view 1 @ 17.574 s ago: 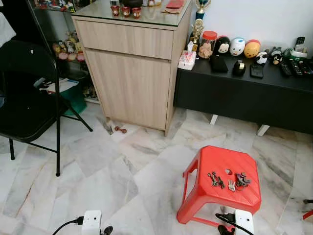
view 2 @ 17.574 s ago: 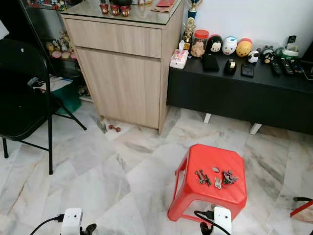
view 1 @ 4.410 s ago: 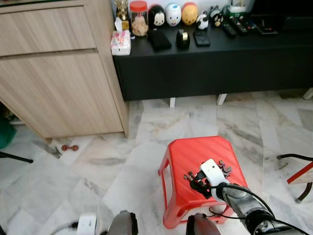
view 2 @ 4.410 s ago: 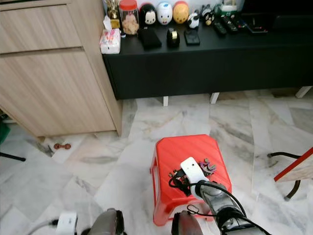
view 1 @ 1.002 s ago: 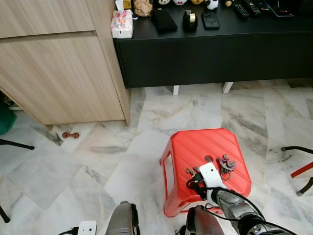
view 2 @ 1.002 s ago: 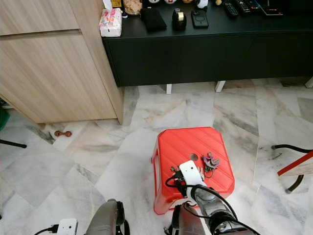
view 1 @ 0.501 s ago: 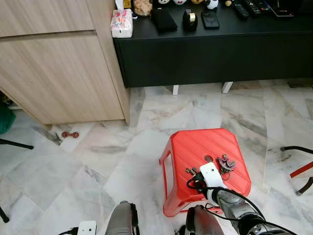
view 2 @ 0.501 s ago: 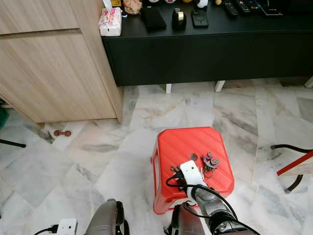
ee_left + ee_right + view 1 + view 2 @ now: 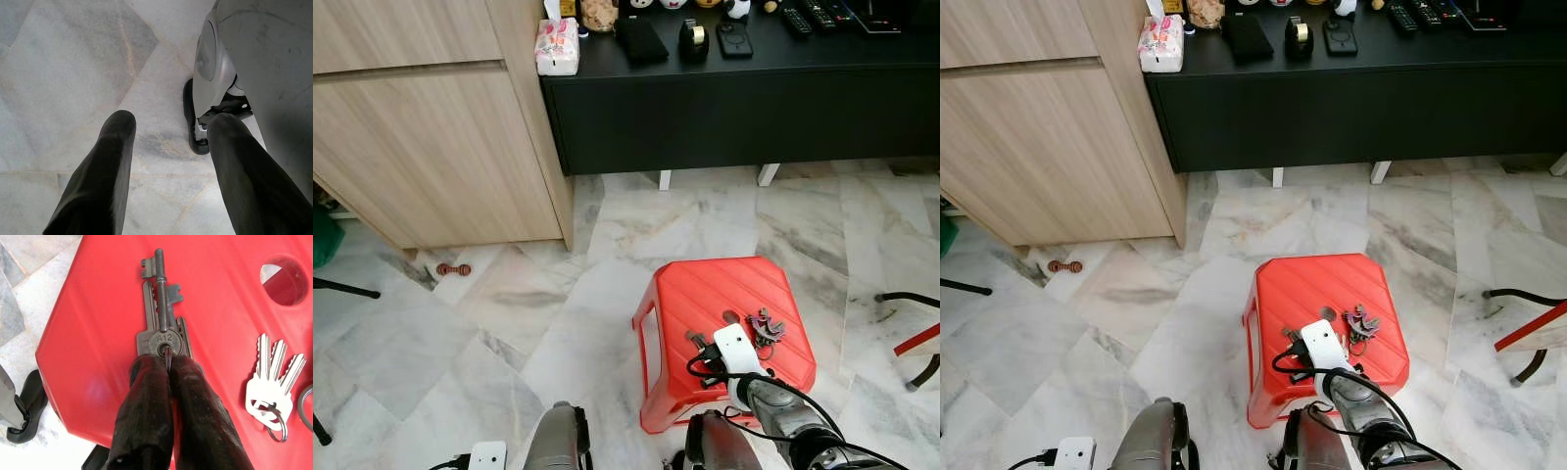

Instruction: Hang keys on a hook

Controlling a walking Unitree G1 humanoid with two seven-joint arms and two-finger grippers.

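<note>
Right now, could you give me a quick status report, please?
Right gripper pinched shut on dark key bunch atop red stool. Left gripper open, idle over floor. Silver keys alongside.

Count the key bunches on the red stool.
3. A dark bunch pinched in the right gripper near the stool front edge; a silver bunch beside it; a third past the stool's hole.

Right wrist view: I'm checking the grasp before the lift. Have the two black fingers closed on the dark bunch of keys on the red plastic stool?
Yes: the right gripper has its black fingers pinched together on the ring of the dark bunch of keys lying on the red plastic stool.
</note>
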